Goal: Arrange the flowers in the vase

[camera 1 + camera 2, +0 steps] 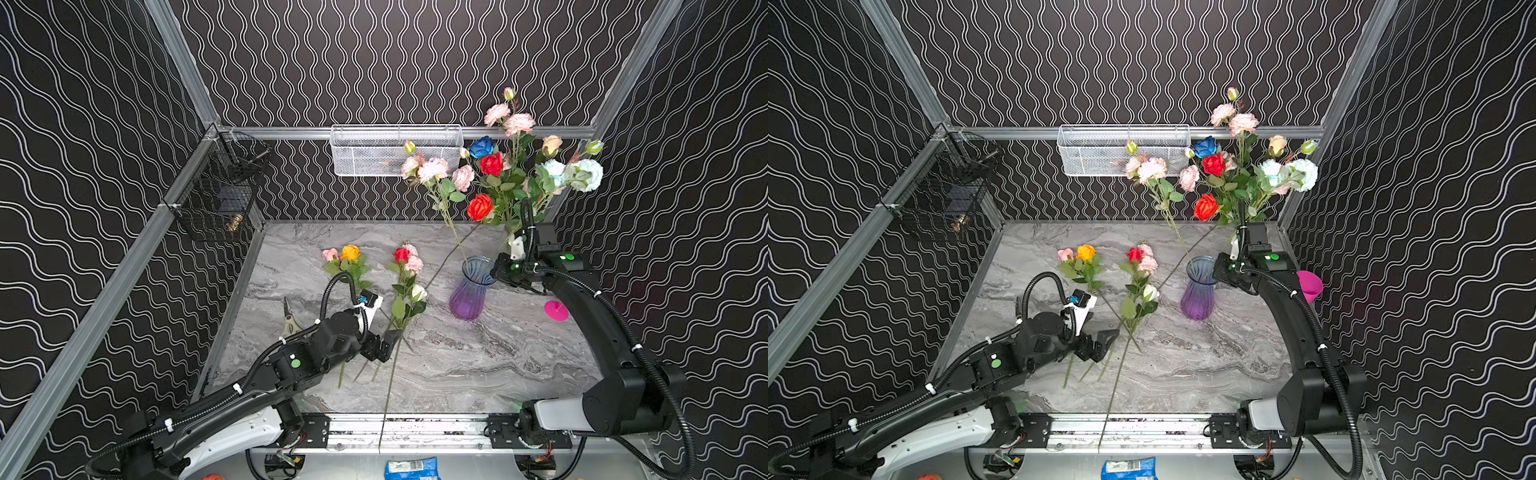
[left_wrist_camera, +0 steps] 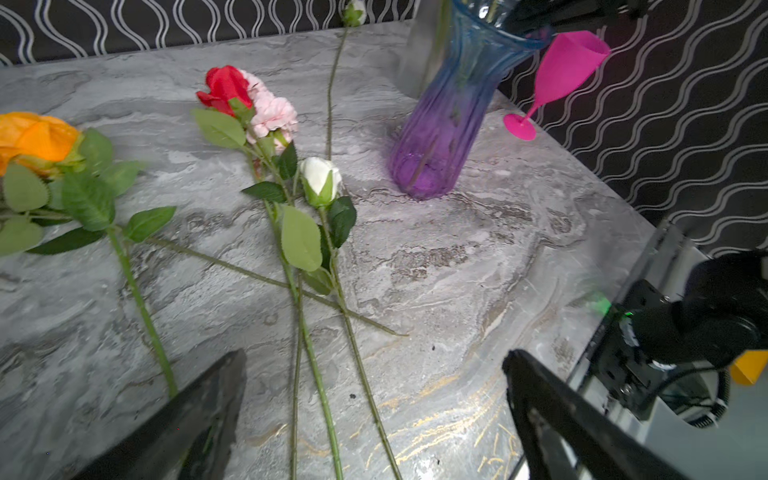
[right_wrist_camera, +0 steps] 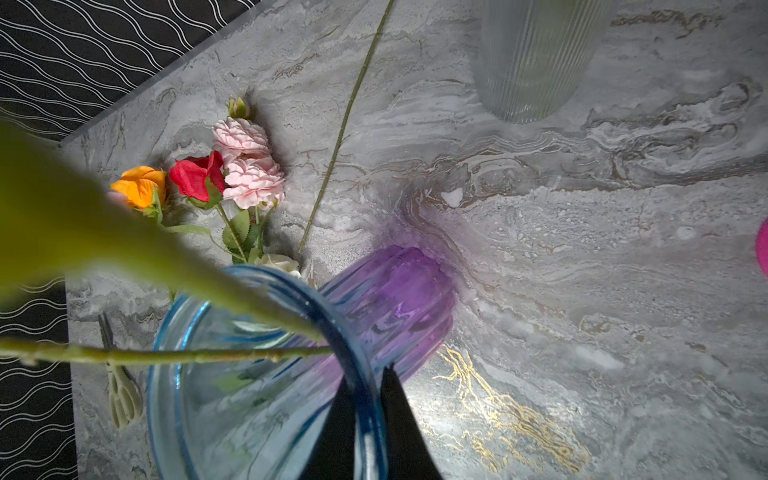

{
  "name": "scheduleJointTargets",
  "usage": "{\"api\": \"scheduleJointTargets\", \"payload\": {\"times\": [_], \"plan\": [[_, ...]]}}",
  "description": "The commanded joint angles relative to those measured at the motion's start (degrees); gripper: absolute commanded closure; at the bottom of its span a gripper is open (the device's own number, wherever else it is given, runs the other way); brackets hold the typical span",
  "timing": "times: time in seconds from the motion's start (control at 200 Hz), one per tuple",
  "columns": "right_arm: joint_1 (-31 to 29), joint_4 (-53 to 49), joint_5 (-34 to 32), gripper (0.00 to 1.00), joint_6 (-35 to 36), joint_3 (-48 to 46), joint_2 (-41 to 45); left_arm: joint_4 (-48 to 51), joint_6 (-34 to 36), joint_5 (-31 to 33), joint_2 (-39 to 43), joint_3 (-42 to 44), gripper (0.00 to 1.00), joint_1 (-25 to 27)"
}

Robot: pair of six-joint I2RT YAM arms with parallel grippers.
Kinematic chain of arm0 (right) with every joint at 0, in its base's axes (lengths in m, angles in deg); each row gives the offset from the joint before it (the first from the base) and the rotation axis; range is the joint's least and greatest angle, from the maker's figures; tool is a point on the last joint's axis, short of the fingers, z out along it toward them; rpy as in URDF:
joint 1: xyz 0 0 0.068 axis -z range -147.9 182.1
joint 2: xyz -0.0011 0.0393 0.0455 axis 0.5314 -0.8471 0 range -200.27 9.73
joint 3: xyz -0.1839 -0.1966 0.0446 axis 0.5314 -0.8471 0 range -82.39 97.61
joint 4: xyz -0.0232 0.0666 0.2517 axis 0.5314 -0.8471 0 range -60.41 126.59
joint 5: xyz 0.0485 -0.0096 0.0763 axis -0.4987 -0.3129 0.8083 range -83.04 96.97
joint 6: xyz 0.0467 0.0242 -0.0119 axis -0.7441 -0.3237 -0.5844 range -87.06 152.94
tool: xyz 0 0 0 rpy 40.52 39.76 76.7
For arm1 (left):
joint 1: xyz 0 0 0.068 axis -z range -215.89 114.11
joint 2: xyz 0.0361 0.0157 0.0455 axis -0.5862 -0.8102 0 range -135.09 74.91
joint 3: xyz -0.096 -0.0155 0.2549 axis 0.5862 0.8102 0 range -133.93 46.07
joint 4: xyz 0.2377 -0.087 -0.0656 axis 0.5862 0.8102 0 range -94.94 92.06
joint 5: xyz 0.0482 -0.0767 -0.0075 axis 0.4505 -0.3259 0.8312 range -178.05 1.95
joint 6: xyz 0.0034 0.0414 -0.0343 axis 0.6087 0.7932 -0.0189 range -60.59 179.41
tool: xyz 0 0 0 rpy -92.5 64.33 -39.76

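Straddling the rim of the glass vase (image 3: 395, 291), the right gripper (image 3: 368, 374) may be pinching or slack: cannot tell. The left gripper (image 2: 374, 355) gapes wide, stems of loose flowers (image 2: 320, 183) lying below its fingers.

Lab robot cell: aluminium frame (image 1: 291, 132), wavy-patterned wall panels (image 1: 374, 62), marble-look tabletop (image 1: 478, 365), arm-mounting rail (image 1: 415, 432).

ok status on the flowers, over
Left gripper open, hovering over crossed stems. Right gripper pinching rim of vase. Pink spray in vase; loose flowers on table. Pink goblet close beside vase.
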Motion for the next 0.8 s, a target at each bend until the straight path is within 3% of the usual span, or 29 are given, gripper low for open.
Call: {"api": "scheduleJointTargets", "payload": {"times": [0.0,0.21,0.37,0.656,0.796], "plan": [[0.0,-1.6,-0.4,0.71,0.6,0.2,0.6,0.3,-3.4,5.6,-0.8,0.2,0.01,0.1],[0.0,-2.7,-1.8,0.54,0.1,0.8,2.4,-1.4,-4.0,6.1,-2.3,1.9,0.02,0.1],[0.0,-4.6,-2.5,0.48,-0.2,1.6,5.8,-1.6,-4.4,4.2,-7.1,2.2,0.13,0.0],[-0.1,-5.5,-3.7,0.51,-2.0,-5.5,17.7,-8.4,-2.5,-8.0,-21.3,2.4,0.52,0.0],[-0.1,-5.8,-3.8,0.52,-2.1,-8.3,21.9,-11.1,-1.9,-9.8,-29.5,0.5,0.53,0.1]]}}
